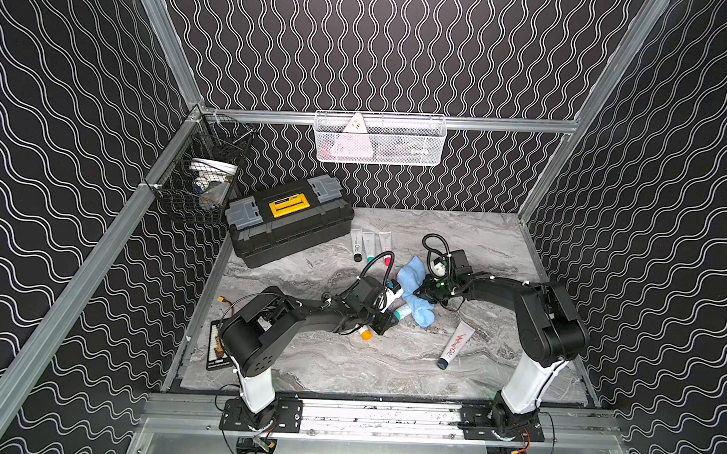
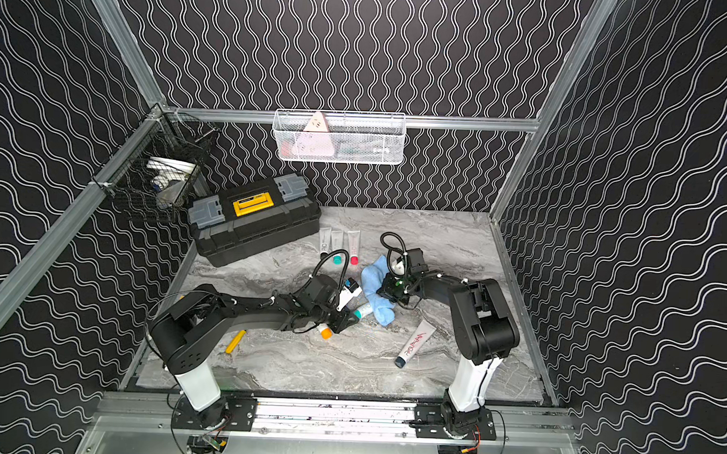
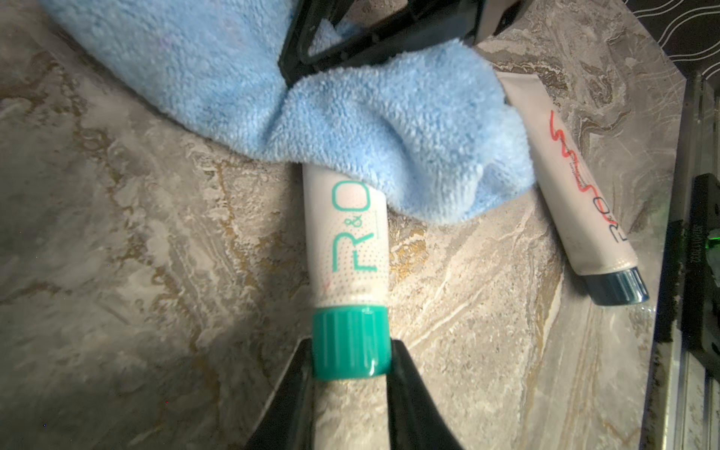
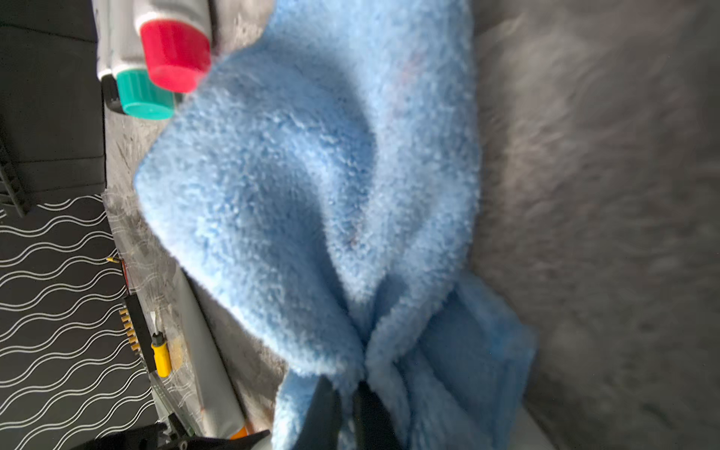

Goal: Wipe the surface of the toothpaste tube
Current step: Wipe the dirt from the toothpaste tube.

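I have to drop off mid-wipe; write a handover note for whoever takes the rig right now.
Left tool: shut on the cap of the teal-capped tube.
Right tool: shut on the bunched blue cloth.
Cloth lies over the tube's far end; the printed part near the cap is bare.
Done: both grips made, cloth on tube; how much is wiped cannot be told.
Left: draw cloth along the bare part.

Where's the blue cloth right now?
Mid-table in a top view, the blue cloth is pinched by the right gripper, draped over the teal-capped tube whose cap the left gripper clamps.
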